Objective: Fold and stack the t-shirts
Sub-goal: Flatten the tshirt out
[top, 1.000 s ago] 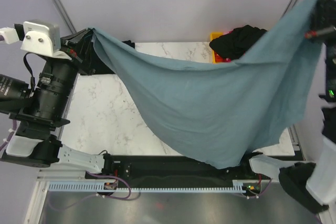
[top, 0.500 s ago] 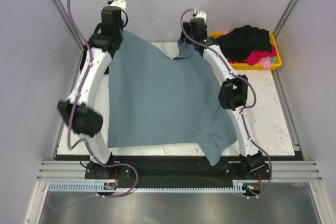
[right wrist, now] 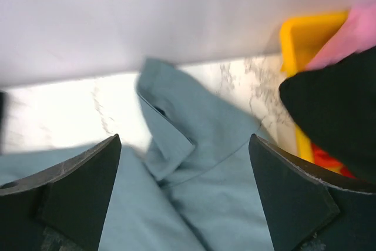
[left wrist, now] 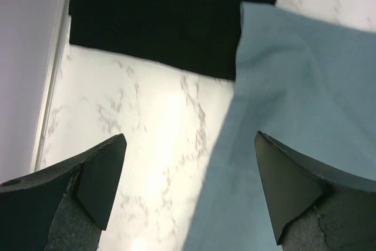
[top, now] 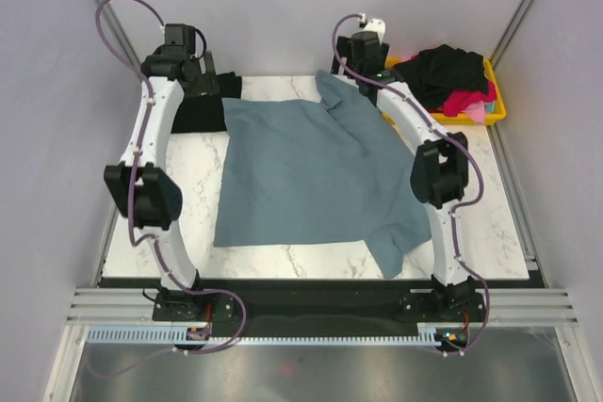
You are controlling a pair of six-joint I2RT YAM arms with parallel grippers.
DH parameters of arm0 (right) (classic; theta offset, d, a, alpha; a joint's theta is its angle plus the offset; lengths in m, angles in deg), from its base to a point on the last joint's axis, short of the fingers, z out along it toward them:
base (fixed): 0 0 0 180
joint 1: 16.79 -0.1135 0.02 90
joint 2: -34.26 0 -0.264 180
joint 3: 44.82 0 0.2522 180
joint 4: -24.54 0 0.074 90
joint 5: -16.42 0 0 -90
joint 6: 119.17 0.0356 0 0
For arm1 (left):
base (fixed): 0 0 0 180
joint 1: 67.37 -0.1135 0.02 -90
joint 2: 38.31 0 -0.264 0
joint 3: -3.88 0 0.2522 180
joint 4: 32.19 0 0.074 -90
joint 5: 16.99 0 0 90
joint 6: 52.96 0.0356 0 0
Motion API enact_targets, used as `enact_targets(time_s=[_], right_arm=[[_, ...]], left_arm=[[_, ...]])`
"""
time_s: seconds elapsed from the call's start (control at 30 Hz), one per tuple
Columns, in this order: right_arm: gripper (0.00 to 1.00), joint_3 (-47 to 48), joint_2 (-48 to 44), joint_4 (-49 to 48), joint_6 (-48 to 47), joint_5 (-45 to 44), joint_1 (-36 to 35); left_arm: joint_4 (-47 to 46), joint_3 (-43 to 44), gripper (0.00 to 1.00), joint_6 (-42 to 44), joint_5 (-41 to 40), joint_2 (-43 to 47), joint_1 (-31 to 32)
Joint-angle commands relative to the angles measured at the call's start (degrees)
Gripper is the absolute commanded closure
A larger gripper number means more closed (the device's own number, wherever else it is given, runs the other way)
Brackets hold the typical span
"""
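Blue-grey t-shirt dropped flat | left hand, right hand released | collar: right wrist

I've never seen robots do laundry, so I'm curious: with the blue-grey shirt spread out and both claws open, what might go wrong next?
1. The blue-grey shirt overlaps the black shirt by the left gripper; a pinch there might catch both.
2. It lies bunched near the right gripper, so folding could press in creases.
3. One corner reaches the near edge of the table and might slip off.
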Motion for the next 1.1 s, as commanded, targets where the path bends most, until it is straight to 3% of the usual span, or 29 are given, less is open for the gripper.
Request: enact_targets(time_s=[0.0,0.13,0.27,0.37,0.5,0.63,0.87,1.07], right_arm=[[0.02,-6.2,-10.38,-5.35,0.26,-1.18,-0.01],[0.02,-24.17,-21.17,-5.79,4.21,-2.77,0.34],[0.02,-38.36,-27.78,-5.96,6.94,1.27,0.34],[0.04,-46.87,-30.69,-6.4,8.17,3.56,0.43],[0.05,-54.64,-33.85,-7.72,8.7,6.19,0.43],[0.04,-60.08,-36.31,-7.63,8.35,7.69,0.34],[0.04,-62.73,-38.52,-7.37,8.79,7.96,0.43],[0.03,-63.35,-39.83,-5.53,9.14,8.22,0.43]], left_arm=[[0.29,-10.88,0.02,-6.2,-0.79,13.39,2.19],[-2.43,-27.75,0.05,-10.34,2.53,22.19,4.57],[-9.36,-45.75,0.1,-15.7,14.71,27.99,5.18],[-15.96,-54.03,0.13,-18.25,19.66,29.15,8.87],[-16.94,-57.93,0.13,-21.42,16.52,25.29,17.03],[-19.66,-64.43,0.13,-24.06,16.43,24.84,17.32],[-18.7,-69.97,0.15,-24.41,13.97,22.99,6.43],[-15.63,-68.48,0.14,-25.2,12.55,23.52,-4.89]])
